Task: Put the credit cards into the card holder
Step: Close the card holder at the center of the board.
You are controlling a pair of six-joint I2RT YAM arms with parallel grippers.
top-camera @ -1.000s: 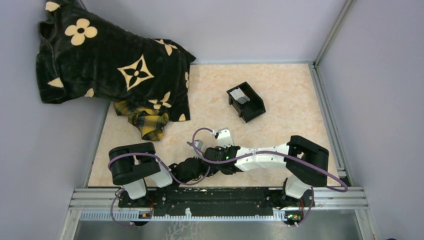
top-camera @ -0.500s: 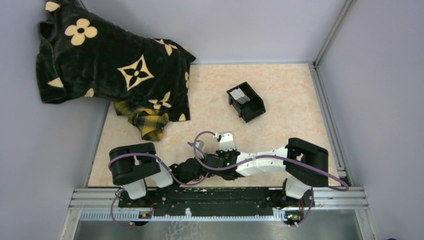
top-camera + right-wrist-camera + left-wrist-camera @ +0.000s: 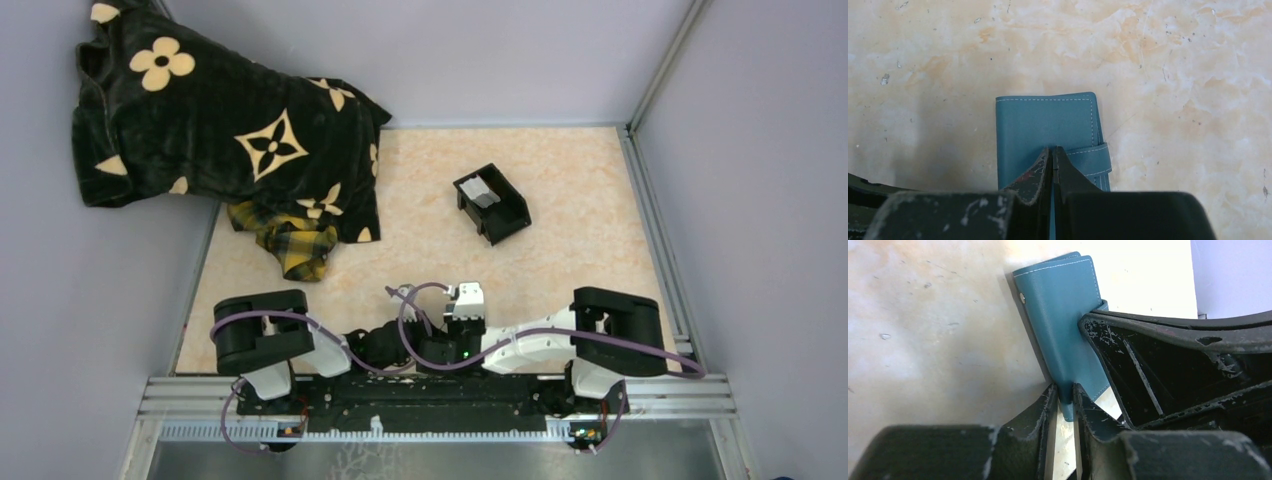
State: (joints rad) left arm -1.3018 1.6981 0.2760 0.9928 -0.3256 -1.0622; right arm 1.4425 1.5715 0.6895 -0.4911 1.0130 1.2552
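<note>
Pinching the card holder (image 3: pixel 1060 315) by its lower edge, my left gripper (image 3: pixel 1066 399) is closed down to the thickness of the blue leather, one finger on each side of it. The holder is folded shut, its strap wrapped round one long edge, and it sits at the middle of the worktop's near edge, where my two wrists meet; from above my arms hide it.

My right gripper (image 3: pixel 1053 152) comes at the same holder from the other side. Its fingers are drawn together to a hairline slit and their tips lie against the blue face just beside the strap. A sliver of blue shows in the slit, but I cannot tell whether anything is caught there.

Well apart from both jaws, toward the far edge and a little right of centre, stands the black box (image 3: pixel 503 222), open-topped and turned askew. The credit cards (image 3: pixel 479 190) lie pale inside its far-left end; its other end looks dark.
</note>
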